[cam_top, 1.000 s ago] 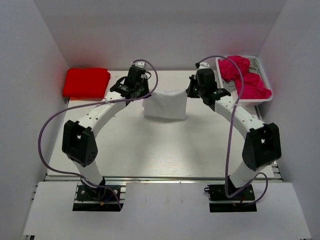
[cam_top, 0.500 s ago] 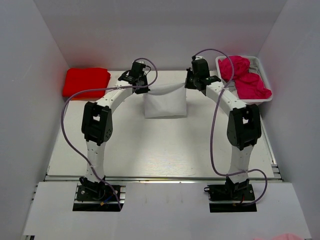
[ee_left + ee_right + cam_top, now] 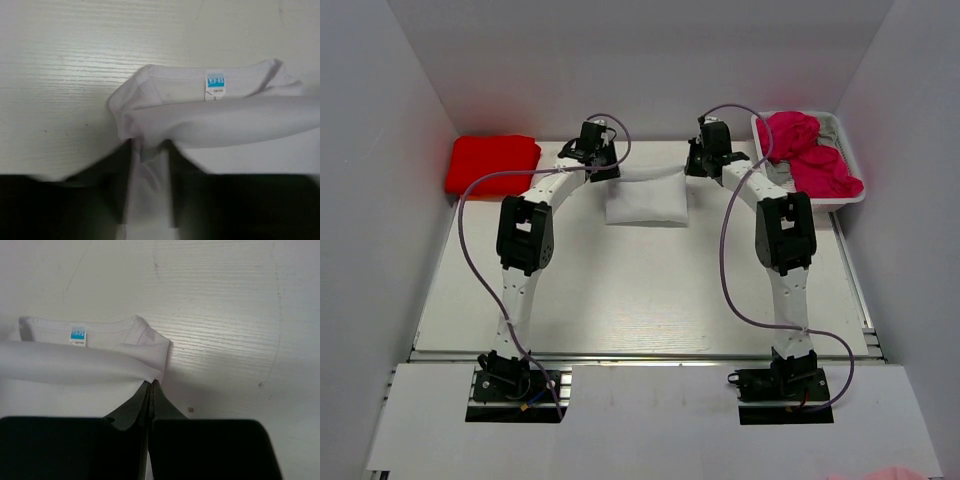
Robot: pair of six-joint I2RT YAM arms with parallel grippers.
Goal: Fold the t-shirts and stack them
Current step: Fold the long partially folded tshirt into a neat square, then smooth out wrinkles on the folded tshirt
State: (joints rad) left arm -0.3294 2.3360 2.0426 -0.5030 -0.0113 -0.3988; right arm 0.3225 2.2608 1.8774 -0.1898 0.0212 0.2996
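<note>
Pinching the white t-shirt (image 3: 645, 203): left hand (image 3: 148, 156) loosely, right hand (image 3: 150, 390) tight; only wrist views show label (image 3: 215, 84).

This is a robotics lab test cell. Plain white panel walls (image 3: 640, 70) box in a pale wood-grain tabletop (image 3: 620, 290), which is fronted by a bare aluminium frame rail (image 3: 650, 358). Two white-and-black jointed robot arms, left (image 3: 525, 235) and right (image 3: 785, 235), stand on black base plates (image 3: 510, 385) and trail loose purple cables (image 3: 460, 225). The only goods are sample garments: a white t-shirt (image 3: 645, 200), a bright red t-shirt (image 3: 492, 163) and magenta-pink t-shirts (image 3: 815, 160) in a white wire basket (image 3: 825, 200).
</note>
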